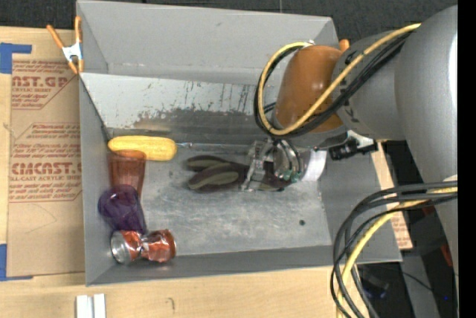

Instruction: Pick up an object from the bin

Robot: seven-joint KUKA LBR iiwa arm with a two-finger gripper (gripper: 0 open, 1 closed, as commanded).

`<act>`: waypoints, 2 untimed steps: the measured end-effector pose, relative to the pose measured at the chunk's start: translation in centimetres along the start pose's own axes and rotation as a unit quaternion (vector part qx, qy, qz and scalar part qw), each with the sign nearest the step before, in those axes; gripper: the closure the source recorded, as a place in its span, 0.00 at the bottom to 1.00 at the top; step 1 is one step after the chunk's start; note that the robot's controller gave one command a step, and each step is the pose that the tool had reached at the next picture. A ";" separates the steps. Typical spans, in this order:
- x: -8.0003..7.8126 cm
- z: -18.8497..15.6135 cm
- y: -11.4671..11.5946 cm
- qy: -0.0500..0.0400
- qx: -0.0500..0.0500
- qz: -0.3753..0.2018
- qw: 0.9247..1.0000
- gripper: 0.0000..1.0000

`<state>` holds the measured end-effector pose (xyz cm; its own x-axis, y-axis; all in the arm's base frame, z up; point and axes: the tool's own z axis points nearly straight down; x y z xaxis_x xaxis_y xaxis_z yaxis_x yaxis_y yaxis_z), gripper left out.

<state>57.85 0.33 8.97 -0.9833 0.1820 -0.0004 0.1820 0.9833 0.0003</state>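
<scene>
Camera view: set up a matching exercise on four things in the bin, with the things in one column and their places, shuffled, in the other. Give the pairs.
Things
1. yellow corn cob
2. crushed red and silver can
3. dark brown glove
4. purple crumpled thing

Places
A. mid-floor, next to the gripper
B. lower-left corner of the bin
C. by the left wall, just above the can
D. left side, highest in the view of the four

Pairs: 1-D, 2-B, 3-A, 4-C

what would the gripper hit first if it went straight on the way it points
Probably the dark brown floppy thing: the gripper sits at its right end, pointing down towards it, though depth is unclear.
</scene>
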 end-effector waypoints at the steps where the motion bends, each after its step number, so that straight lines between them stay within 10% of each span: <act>1: 0.0 -0.9 0.0 0.000 0.000 0.000 1.000 1.00; 2: 0.0 -2.1 0.0 -0.001 0.000 0.000 1.000 1.00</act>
<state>57.87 0.36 11.03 -0.9833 0.1817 -0.0014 0.1817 0.9833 0.0009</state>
